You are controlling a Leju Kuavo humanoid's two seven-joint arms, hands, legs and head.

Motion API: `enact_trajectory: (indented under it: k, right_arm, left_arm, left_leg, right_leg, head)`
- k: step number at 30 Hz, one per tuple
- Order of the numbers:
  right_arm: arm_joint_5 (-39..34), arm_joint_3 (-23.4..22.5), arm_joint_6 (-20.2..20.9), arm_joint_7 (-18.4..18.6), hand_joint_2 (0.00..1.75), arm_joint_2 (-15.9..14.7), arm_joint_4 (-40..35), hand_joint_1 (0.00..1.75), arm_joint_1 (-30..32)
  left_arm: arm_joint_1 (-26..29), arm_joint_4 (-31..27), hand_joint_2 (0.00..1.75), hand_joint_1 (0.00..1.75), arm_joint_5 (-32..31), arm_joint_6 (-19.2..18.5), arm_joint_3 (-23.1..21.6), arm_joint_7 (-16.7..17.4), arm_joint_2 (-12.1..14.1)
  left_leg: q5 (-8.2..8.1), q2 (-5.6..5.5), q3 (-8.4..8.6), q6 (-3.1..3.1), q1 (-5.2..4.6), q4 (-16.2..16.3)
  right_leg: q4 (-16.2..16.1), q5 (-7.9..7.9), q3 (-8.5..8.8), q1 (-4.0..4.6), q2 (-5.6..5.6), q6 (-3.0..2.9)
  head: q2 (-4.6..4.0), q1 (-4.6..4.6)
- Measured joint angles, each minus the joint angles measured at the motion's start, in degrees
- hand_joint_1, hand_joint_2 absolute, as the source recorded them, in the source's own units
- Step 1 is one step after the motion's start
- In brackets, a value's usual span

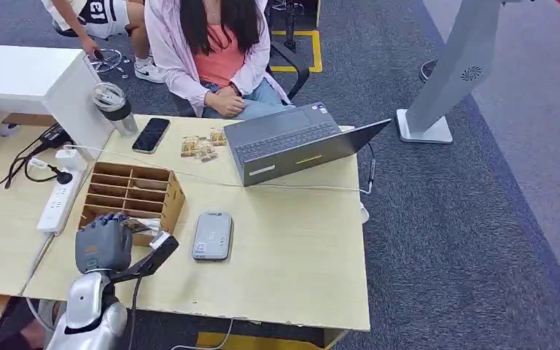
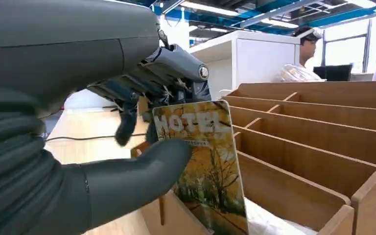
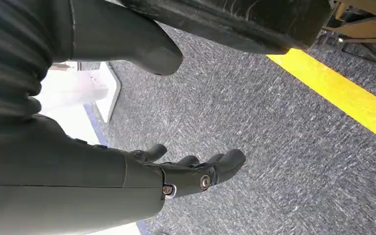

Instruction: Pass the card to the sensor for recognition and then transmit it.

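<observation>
At the rack (image 1: 135, 191) on the desk (image 1: 292, 240), left hand (image 1: 103, 242) pinches the card (image 2: 205, 166); right hand (image 3: 176, 171) hangs spread, empty.

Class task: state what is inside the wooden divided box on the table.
In the wooden box, the left hand pinches a hotel card at the near compartment. The far compartments look bare. The hand covers the near-left compartments, so their contents cannot be seen.

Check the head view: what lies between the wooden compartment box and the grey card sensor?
Only bare table: in the head view, a strip of light wood separates the wooden compartment box from the flat grey card sensor.
</observation>
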Motion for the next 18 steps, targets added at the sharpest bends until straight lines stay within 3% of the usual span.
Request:
enact_trajectory:
  k: [18]
  right_arm:
    - [-0.5, 0.2, 0.0, 0.0, 1.75, 0.0, 0.0, 0.0, 0.0]
  left_arm:
    - [-1.0, 0.4, 1.75, 1.75, 1.2, 0.6, -0.8, -0.7, 0.4]
  left_leg:
    - [0.0, 0.0, 0.0, 0.0, 0.0, 0.0]
  right_leg:
    - [0.0, 0.0, 0.0, 0.0, 0.0, 0.0]
  head:
    - [0.0, 0.0]
